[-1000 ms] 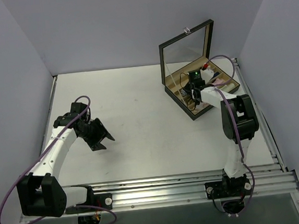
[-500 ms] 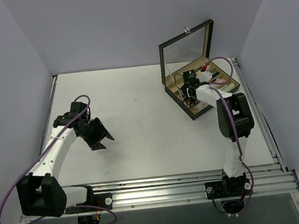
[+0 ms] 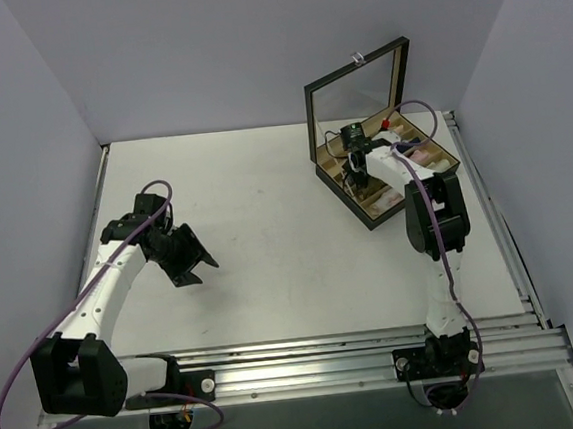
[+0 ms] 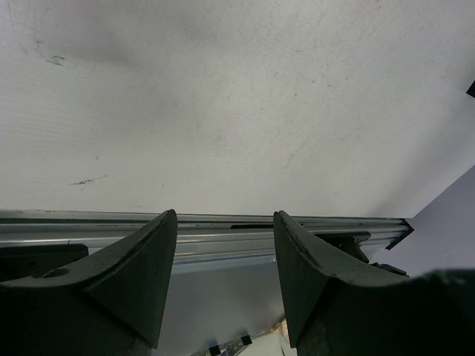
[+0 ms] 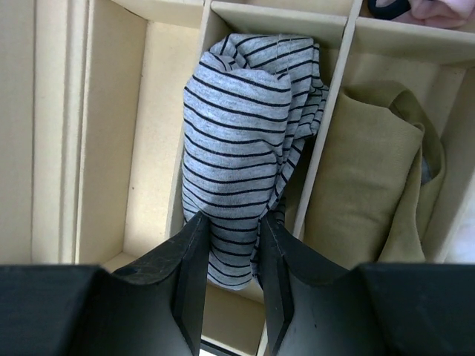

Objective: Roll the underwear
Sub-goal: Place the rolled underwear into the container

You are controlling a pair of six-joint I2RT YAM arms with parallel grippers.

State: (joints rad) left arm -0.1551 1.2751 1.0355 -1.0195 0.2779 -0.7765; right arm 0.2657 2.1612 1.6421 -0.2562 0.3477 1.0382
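Underwear (image 5: pixel 237 148), a soft grey knit with thin dark stripes, sits bunched in a narrow pale wooden compartment (image 5: pixel 159 148) at the centre of the right wrist view. Its lower end runs down between the right fingers (image 5: pixel 189 274), which are drawn close and pinch the cloth. An olive folded garment (image 5: pixel 371 170) fills the compartment to its right. The left fingers (image 4: pixel 141 282) stand wide apart, holding nothing, above the matte white surface (image 4: pixel 237 111).
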